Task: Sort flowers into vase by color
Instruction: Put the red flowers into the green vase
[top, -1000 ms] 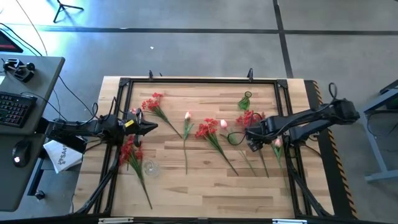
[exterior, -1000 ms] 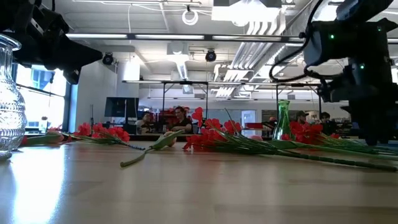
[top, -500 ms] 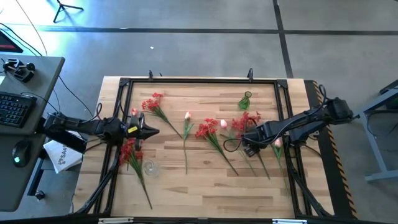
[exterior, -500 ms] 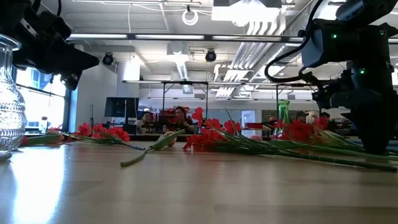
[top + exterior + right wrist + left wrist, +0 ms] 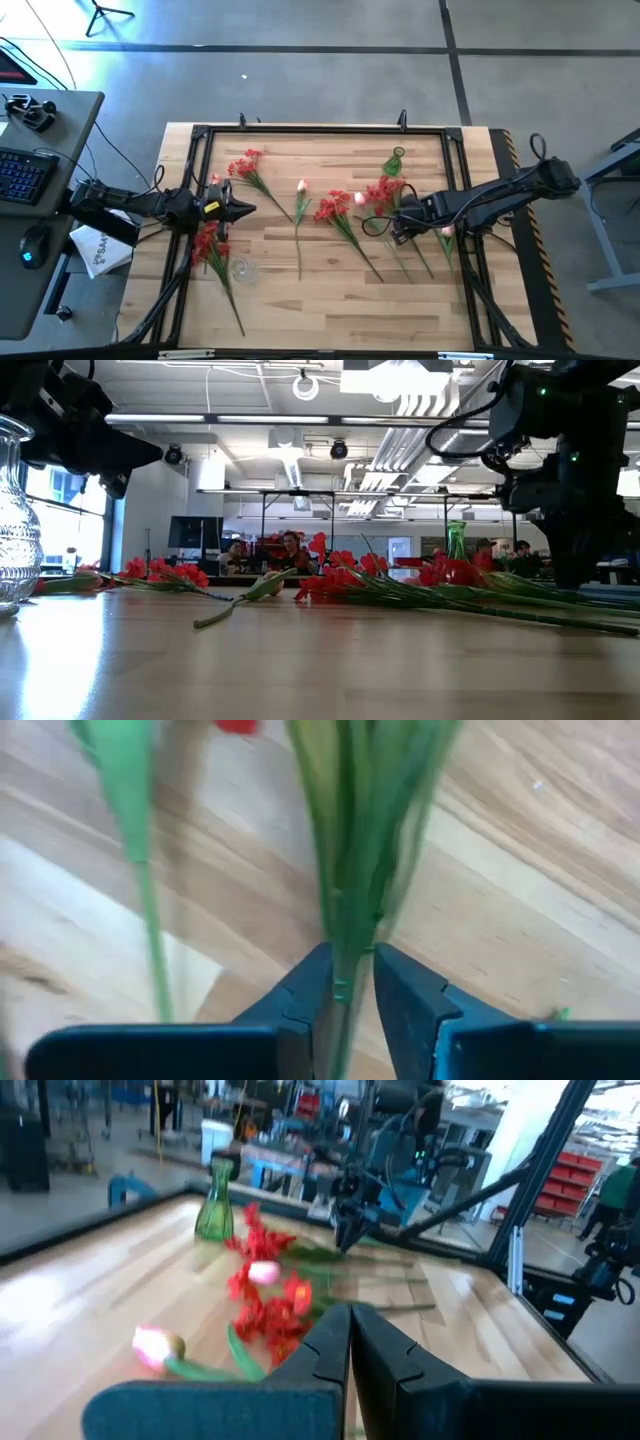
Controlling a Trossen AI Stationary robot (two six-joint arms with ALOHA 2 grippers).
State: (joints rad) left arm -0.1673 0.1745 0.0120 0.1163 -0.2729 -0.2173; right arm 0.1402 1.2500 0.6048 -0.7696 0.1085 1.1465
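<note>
My right gripper point(image 5: 396, 226) point(image 5: 347, 988) is low over the table's right half, shut on the green stem of a red flower point(image 5: 384, 191) point(image 5: 446, 572). More red flowers point(image 5: 245, 164) point(image 5: 330, 207) point(image 5: 206, 241) and pink buds point(image 5: 302, 186) point(image 5: 447, 230) lie flat on the wood. A small green vase point(image 5: 395, 161) point(image 5: 456, 550) stands near the far edge. A clear glass vase point(image 5: 240, 270) point(image 5: 14, 510) stands near the left. My left gripper point(image 5: 247, 208) point(image 5: 350, 1335) hovers shut above the table's left side, holding nothing. My right gripper pinches the red flower's stem point(image 5: 346, 958) between its two fingers, which lie across it, well below the blossoms. It comes from above, slanting from the table's right. The blossom end point(image 5: 384, 191) points toward the far edge; whether it is lifted clear I cannot tell.
A black frame point(image 5: 320, 130) runs round the tabletop. Other loose stems point(image 5: 428, 262) lie just beside my right gripper. Bare wood lies along the near edge point(image 5: 330, 305). People and benches show in the room beyond the table.
My right gripper has shifted a little toward the table's left edge, dipping and then rising slightly. The red flower's blossom end has moved with it toward the left and the green vase. My left arm has kept nearly still.
</note>
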